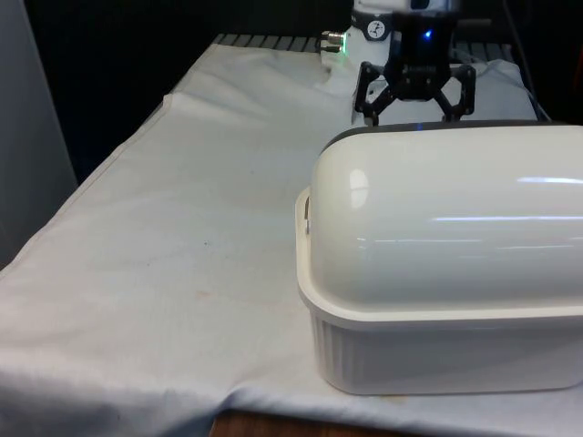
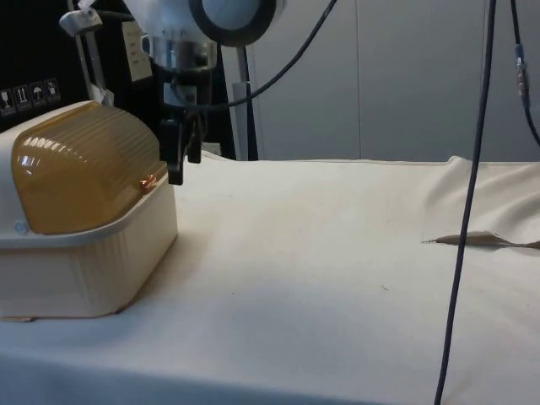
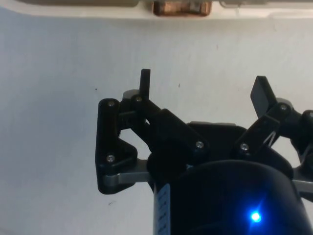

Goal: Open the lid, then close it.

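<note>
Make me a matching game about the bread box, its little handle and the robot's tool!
Things:
1. lid
2. handle
3. tool
4. cloth

States:
A. white, spread over the table
B. copper-coloured, on the lid's front edge
C. open, holding nothing, just in front of the box
D. closed down on the cream bread box

Pairs: 1-D, 2-B, 3-C, 4-A

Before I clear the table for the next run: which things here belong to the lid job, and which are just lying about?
For the job:
- bread box
- its amber lid, shut
- copper handle on the lid's edge
- gripper, open, close in front of the handle

Just there:
- white cloth
- hanging cable
</note>
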Tool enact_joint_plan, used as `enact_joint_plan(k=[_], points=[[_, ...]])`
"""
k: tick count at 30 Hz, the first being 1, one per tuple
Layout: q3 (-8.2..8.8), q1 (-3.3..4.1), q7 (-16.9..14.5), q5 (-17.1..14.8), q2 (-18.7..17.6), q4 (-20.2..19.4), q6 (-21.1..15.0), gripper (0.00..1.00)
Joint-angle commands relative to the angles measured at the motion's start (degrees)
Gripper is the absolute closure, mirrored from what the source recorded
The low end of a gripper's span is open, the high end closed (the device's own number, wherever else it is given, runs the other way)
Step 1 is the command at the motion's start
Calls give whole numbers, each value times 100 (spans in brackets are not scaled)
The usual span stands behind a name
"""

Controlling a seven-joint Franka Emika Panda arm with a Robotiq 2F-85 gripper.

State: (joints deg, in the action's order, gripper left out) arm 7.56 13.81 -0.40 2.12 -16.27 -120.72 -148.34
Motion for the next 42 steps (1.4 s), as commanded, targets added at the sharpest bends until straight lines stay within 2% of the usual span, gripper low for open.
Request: enact_joint_plan(k=[1, 4, 5, 6, 12, 13, 14, 17, 20, 21, 22, 23, 28, 29, 30, 31, 36, 37, 38, 39, 42], points=[[-34, -17, -40, -69, -63, 40, -63, 0], [-57, -23, -57, -103, -178, 138, -120, 0], [-11, 0, 0, -17, -160, 132, -57, 0], [-63, -29, -57, -115, -212, 166, -138, 0], [-92, -46, -92, -189, -338, 246, -327, 0], [-17, 0, -6, -74, -338, 252, -281, 0], [-92, -52, -92, -195, -338, 246, -361, 0], [-97, -52, -92, -212, -344, 229, -430, 0], [-92, -46, -80, -206, -344, 235, -424, 0], [-23, 0, -6, -92, -344, 246, -367, 0], [-23, 0, 0, -92, -344, 246, -367, 0], [-86, -46, -74, -201, -344, 235, -418, 0], [-74, -34, -63, -183, -355, 235, -407, 1], [-74, -34, -57, -178, -355, 235, -401, 12], [-23, 0, 0, -92, -350, 241, -367, 17], [-74, -34, -57, -178, -355, 235, -401, 17], [-69, -34, -52, -172, -361, 235, -395, 43], [-69, -34, -52, -172, -361, 235, -395, 52], [-23, 0, 0, -92, -350, 235, -367, 58], [-69, -34, -52, -172, -361, 235, -395, 58], [-69, -29, -52, -172, -361, 235, -395, 72]])
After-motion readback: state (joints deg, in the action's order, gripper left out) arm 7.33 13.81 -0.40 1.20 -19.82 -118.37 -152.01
